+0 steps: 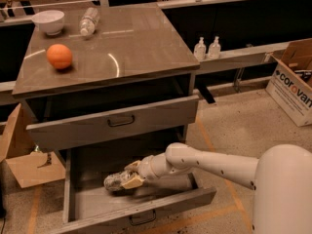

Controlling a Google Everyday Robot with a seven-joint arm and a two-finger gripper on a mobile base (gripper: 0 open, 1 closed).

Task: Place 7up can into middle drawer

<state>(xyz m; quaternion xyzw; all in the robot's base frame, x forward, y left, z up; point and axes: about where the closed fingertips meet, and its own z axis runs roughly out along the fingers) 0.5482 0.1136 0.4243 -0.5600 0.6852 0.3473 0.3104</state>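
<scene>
Nearest: front panel of the middle drawer (pixel 165 204), pulled well out of the cabinet, dark bar handle (pixel 142 219) low on its face. Its left front corner runs off the lower edge of the view.

Lower right: my white base (pixel 285 189), cut off by the right and bottom edges. My arm (pixel 214 162) reaches leftward from it, over the drawer's right wall.

My gripper (pixel 126 175) sits inside the drawer, left of centre, low over the drawer floor. Jaws opening around the 7up can (pixel 113 182), which lies on its side, its free end pointing left. One tan finger (pixel 132 181) crosses the can's near side. Cannot tell whether the can touches the drawer floor. Its print is hard to make out.

The back of the drawer is in shadow under the upper drawer (pixel 87 128), which stands slightly out.

The floor (pixel 243 126) is speckled tan with orange lines. An open cardboard box stands left of the cabinet.

Cabinet top (pixel 141 48): grey-brown, glossy. An orange (pixel 59 56) sits near the left side. Farther back are a white bowl (pixel 48 21) and, just right of it, a clear water bottle (pixel 89 21) lying down.

Right of the cabinet: a grey ledge (pixel 243 57) holds two small pump bottles (pixel 207 48) side by side. Far right is a printed cardboard box (pixel 292 82), partly out of view.

Beyond: dark benches, details unclear.
</scene>
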